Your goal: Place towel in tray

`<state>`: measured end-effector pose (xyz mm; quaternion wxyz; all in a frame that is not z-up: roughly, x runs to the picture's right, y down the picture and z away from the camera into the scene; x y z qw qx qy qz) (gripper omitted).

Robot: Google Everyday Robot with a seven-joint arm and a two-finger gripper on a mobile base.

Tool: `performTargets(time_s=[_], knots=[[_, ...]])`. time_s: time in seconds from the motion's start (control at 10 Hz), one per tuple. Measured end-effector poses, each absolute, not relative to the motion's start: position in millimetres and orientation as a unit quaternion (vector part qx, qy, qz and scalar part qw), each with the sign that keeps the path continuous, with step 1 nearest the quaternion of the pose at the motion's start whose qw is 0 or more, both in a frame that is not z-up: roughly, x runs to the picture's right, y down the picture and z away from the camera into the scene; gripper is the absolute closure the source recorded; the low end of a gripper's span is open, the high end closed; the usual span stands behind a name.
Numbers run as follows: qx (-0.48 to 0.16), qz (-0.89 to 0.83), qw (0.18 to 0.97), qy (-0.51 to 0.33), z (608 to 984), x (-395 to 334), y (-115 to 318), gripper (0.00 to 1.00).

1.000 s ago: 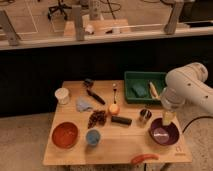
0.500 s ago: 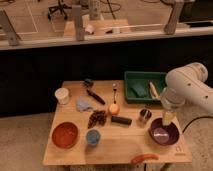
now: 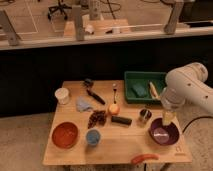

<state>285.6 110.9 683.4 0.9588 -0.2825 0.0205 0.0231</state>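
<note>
Near edge: a red elongated object [image 3: 145,158] lies at the lower right of the wooden counter [image 3: 120,149].
Near row: an orange-red bowl [image 3: 65,135] at lower left, a small blue cup [image 3: 92,136] just right of it, and an empty round purple bowl [image 3: 164,133] at lower right.
Gripper: the gripper [image 3: 168,121] hangs at the right of the frame below the white arm [image 3: 187,90], pointing down over the far rim of the purple bowl.
Fingers: spread wide, with nothing seen between them.
Middle row: a metal cup [image 3: 145,115] sits just left of the gripper. Further left come a black block [image 3: 121,120], an orange fruit [image 3: 114,108] and a dark reddish cluster [image 3: 97,118].
Towel: the towel [image 3: 83,104] lies crumpled on the bare counter, left of centre, between the white cup [image 3: 62,95] and the orange fruit.
Towel and fingers: they are well apart. The towel lies far to the left of the fingers, with the fruit, the black block and the metal cup between them.
Far row: a black brush [image 3: 92,92] and a spoon [image 3: 114,89] lie beyond the towel.
Tray: the tray [image 3: 131,76] sits at the far right corner of the counter, above the gripper in the frame. It holds a dark green pad [image 3: 139,90] and a pale yellowish item [image 3: 153,89]; the towel is outside it.
Background: a dark wall stands behind the counter.
</note>
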Motion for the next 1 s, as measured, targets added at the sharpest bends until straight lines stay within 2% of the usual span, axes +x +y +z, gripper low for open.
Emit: performTargets(time_s=[0.5, 1.0], knots=[[-0.280, 0.018, 0.960, 0.016, 683.9, 282.2, 109.2, 0.20], [-0.264, -0.043, 0.963, -0.040, 707.6, 183.4, 83.4, 0.20]])
